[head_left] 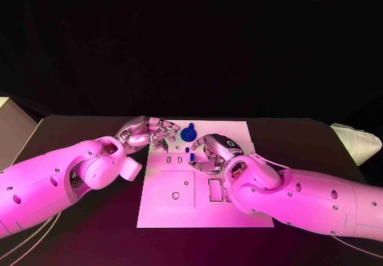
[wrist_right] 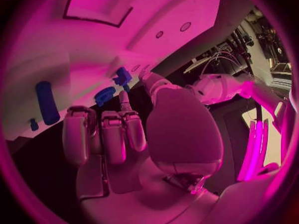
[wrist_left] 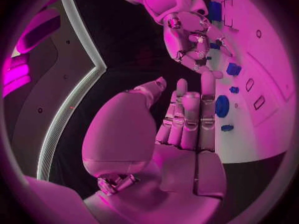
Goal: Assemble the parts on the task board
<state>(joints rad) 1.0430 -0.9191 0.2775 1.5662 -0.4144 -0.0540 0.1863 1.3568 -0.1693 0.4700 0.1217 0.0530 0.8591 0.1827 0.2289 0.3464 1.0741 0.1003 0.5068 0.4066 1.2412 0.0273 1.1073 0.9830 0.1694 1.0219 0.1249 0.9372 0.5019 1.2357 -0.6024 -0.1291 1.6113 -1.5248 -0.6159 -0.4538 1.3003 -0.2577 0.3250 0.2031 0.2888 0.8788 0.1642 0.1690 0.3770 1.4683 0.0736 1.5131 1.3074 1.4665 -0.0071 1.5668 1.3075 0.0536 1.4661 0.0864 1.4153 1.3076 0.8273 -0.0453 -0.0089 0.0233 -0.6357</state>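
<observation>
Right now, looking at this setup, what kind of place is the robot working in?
Probably a robotics lab or test bench rather than a home. A white task board with cut-out slots lies on a black table, small blue parts sit on it, and the left hand and right hand hover above against a black backdrop.

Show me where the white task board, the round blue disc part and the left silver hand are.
white task board (head_left: 203, 213), head view, bare near end.
round blue disc part (head_left: 188, 133), head view, its middle.
left silver hand (head_left: 149, 133), head view, hand's middle.

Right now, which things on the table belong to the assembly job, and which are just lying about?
Job: white task board; round blue part; small blue part; left hand; right hand.
Lying about: white object at the table's right edge.
</observation>
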